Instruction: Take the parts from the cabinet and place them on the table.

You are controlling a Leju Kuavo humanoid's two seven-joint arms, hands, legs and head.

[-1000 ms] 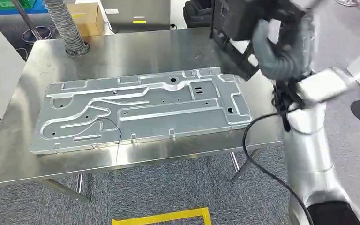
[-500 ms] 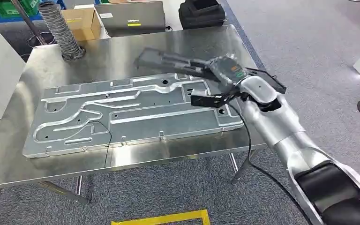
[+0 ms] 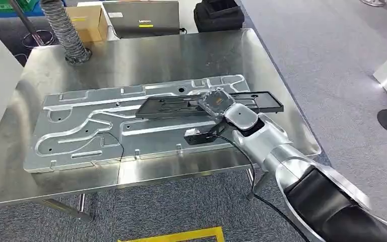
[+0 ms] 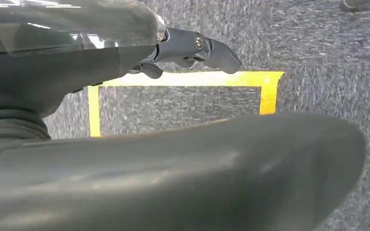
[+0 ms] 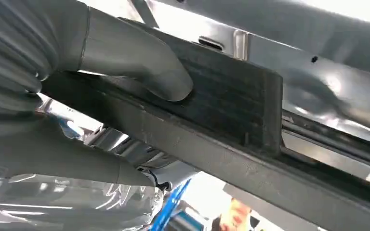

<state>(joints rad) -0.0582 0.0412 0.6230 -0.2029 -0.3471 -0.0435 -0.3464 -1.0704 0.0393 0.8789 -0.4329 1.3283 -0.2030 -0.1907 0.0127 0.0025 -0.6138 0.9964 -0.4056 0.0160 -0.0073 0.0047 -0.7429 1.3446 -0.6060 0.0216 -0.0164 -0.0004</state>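
A long, flat black plastic part (image 3: 174, 107) lies level just over the large stamped metal plate (image 3: 80, 131) on the steel table (image 3: 146, 55). My right hand (image 3: 217, 103) grips it near its right half; I cannot tell whether the part touches the plate. The right wrist view shows the thumb (image 5: 139, 62) pressed on the black part (image 5: 231, 101), with the plate's ribs behind it. Over grey carpet my left hand (image 4: 188, 48) hangs low, its fingers held out apart from the thumb, holding nothing.
At the table's far edge stand a grey ribbed hose (image 3: 65, 33), a cardboard box (image 3: 88, 21), a laptop (image 3: 141, 17) and a black bag (image 3: 219, 15). Yellow floor tape (image 3: 181, 235) marks the carpet in front of the table. A cable trails from my right arm.
My right arm has swung the black part down from high at the right and laid it level across the plate. The head camera shifted slightly too.
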